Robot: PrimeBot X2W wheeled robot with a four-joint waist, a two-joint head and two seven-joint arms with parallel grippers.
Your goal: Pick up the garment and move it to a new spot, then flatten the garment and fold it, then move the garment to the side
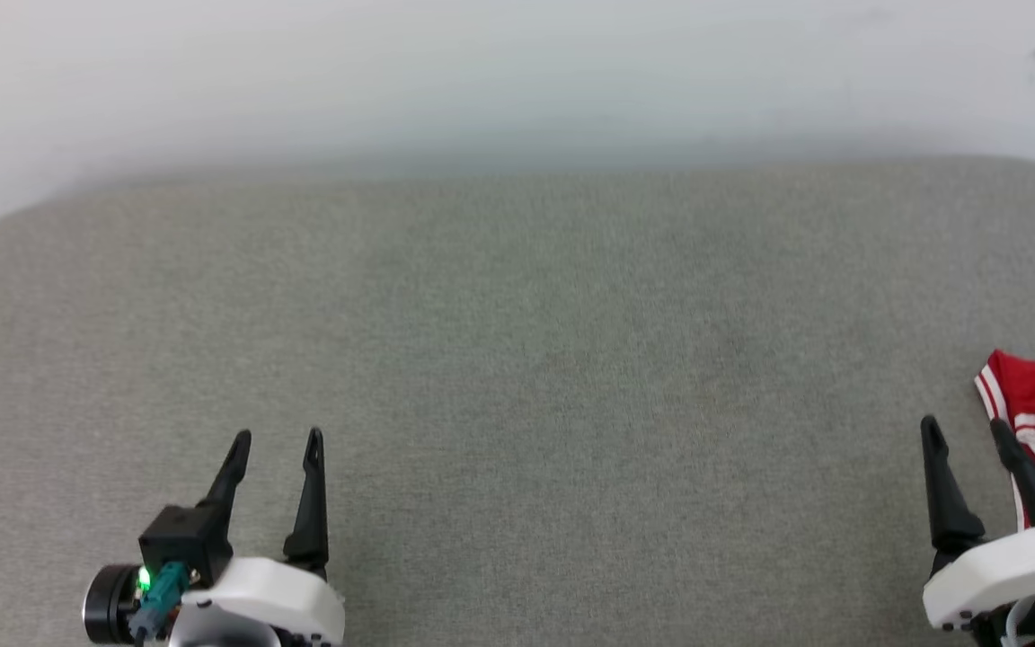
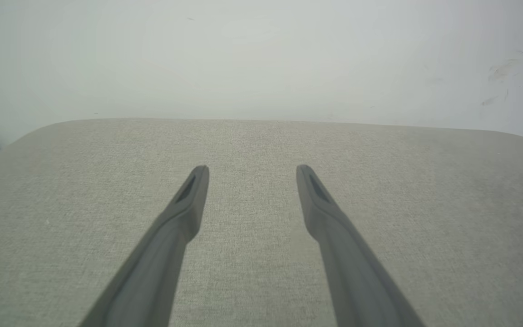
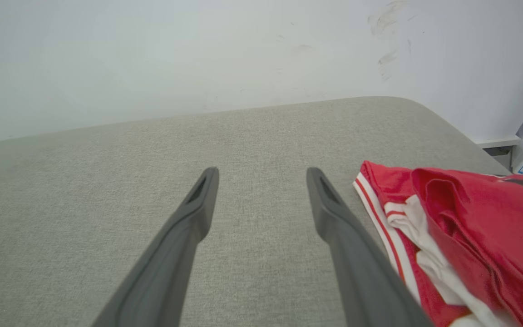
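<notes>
Garment [image 3: 470,227] lies bunched just beside the right fingers [image 3: 334,218], far from left fingers [image 2: 189,200]; both pairs wide.

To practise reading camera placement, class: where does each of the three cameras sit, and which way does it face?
Head view: on the head, looking forward and down at the grey fabric surface; left gripper and right gripper show, jaws open.
Left wrist view: on the left wrist, looking along its fingers across the surface to the white wall.
Right wrist view: on the right wrist, along its fingers; red-and-white jersey to their right.
Shared: the head and right wrist views both show the jersey.
</notes>
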